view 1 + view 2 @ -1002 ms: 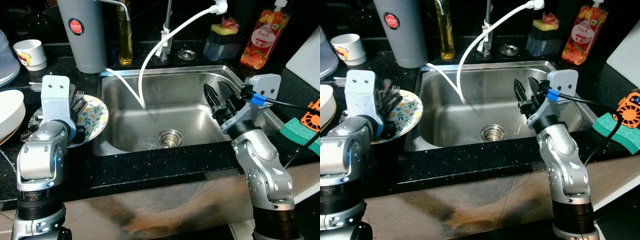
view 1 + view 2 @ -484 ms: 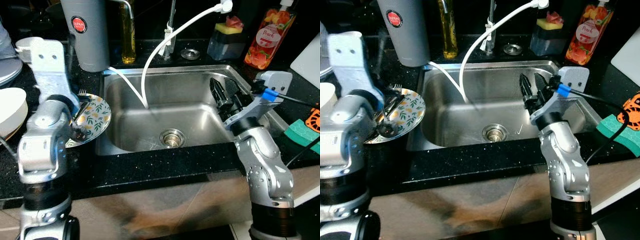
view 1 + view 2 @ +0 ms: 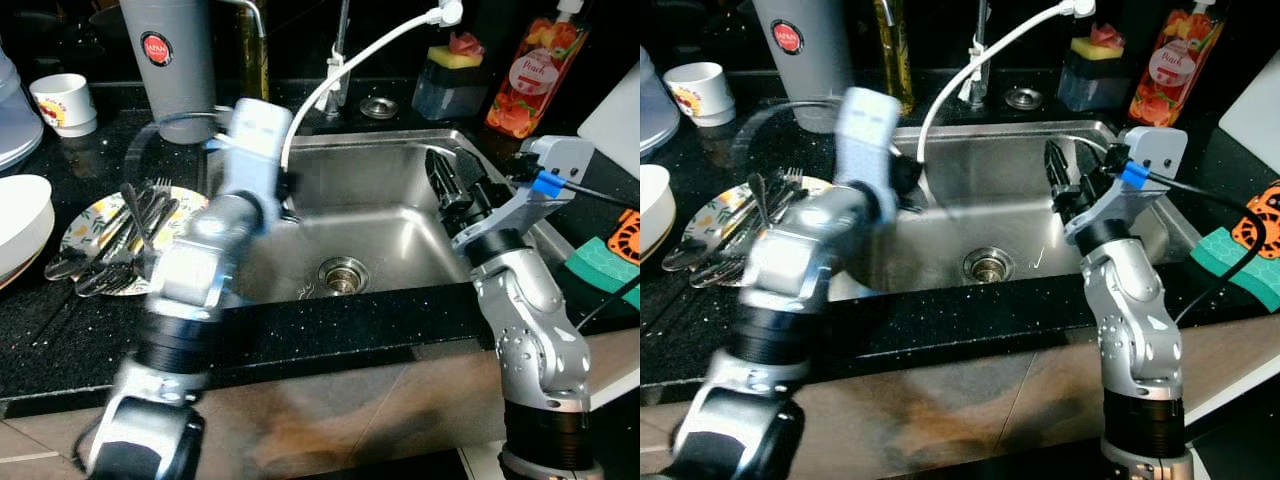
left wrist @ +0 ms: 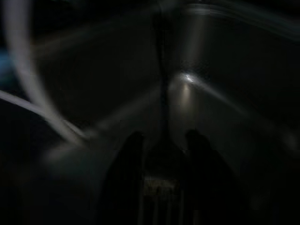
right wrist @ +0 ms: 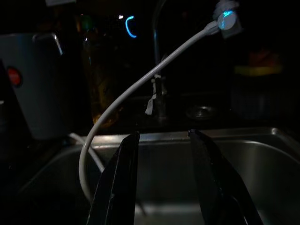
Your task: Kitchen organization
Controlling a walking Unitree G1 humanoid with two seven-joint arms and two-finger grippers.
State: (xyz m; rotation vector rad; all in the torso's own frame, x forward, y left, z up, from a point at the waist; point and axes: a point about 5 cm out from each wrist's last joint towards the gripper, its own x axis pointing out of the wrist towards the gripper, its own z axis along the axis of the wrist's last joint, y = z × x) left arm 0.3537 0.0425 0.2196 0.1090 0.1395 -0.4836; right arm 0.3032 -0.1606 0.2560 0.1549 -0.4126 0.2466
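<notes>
Steel sink (image 3: pixel 390 230), smooth and rounded, beneath the blurred left claw (image 4: pixel 161 154).

- Floral plate (image 3: pixel 88 222): round, pale with yellow and green sprigs; lies flat on the black counter, just beside the left rim of the sink (image 3: pixel 390 150).
- Cutlery (image 3: pixel 128 232): dark forks and spoons heaped across the plate, heads overhanging its front-left edge onto the counter.
- Sink: stainless steel basin, drain at centre.
</notes>
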